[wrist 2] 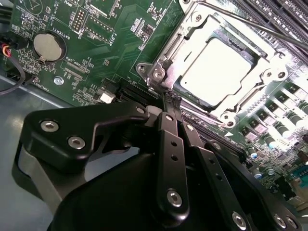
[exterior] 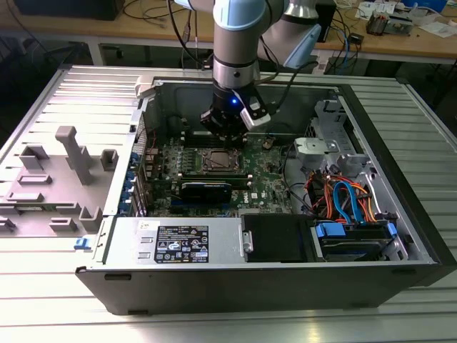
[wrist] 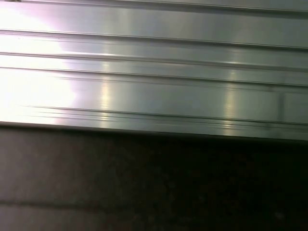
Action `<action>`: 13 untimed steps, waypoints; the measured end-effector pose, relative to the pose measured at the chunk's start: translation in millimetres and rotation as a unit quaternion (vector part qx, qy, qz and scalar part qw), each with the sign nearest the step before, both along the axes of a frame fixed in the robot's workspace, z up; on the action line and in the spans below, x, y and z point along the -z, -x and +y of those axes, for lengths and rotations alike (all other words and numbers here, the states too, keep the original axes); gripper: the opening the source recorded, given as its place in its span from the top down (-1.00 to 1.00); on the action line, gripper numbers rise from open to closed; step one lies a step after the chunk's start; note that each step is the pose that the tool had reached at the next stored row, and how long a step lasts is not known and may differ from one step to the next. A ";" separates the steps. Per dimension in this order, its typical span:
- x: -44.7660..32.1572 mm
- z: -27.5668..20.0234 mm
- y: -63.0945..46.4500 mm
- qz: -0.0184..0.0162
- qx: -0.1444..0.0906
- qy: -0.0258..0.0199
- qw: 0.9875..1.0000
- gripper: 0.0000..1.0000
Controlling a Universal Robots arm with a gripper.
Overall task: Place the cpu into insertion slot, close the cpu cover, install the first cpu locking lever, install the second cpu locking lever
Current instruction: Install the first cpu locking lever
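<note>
In the second wrist view the cpu (wrist 2: 216, 70) lies flat in the insertion slot (wrist 2: 142, 68), its metal top glaring white. The silver cpu cover (wrist 2: 187, 45) lies down around it as a frame. A thin locking lever rod (wrist 2: 255, 25) runs along the socket's far side. My gripper (wrist 2: 170, 98) is shut, its two black fingers pressed together with nothing visible between them. The tips sit at the socket's corner, right by a bent silver lever end (wrist 2: 156, 74). In the exterior view the gripper (exterior: 225, 137) hangs just above the socket (exterior: 204, 161) on the green board.
The open computer case (exterior: 400, 236) surrounds the board. A black drive cage (exterior: 275, 236) and orange and blue cables (exterior: 343, 196) lie at the exterior view's right. Memory slots (wrist 2: 288, 19) and a coin battery (wrist 2: 49, 45) flank the socket. Grey fixtures (exterior: 71, 153) stand at the exterior view's left.
</note>
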State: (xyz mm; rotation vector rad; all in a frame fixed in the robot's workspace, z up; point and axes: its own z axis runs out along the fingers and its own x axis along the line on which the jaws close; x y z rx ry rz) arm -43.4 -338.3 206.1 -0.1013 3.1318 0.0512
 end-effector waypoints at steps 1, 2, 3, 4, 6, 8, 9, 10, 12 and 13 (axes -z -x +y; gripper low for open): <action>0.2 0.0 -0.2 0.000 0.000 0.000 1.000 0.79; 0.5 0.0 -0.5 0.000 0.000 0.000 1.000 0.79; 0.7 0.0 -0.6 0.000 0.000 0.000 1.000 0.79; 0.9 0.0 -0.7 0.000 0.000 0.000 1.000 0.79; 1.8 0.0 -0.9 0.000 0.000 0.000 1.000 0.79; 2.1 -0.2 -0.9 0.000 0.000 0.000 1.000 0.79; 2.1 -0.2 -0.9 0.000 0.000 0.000 1.000 0.79; 2.0 -0.2 -1.0 0.000 0.000 0.000 1.000 0.79; 1.2 -0.1 -1.0 0.000 0.000 0.000 1.000 0.79; 1.2 -0.1 -1.0 0.000 0.000 0.000 1.000 0.79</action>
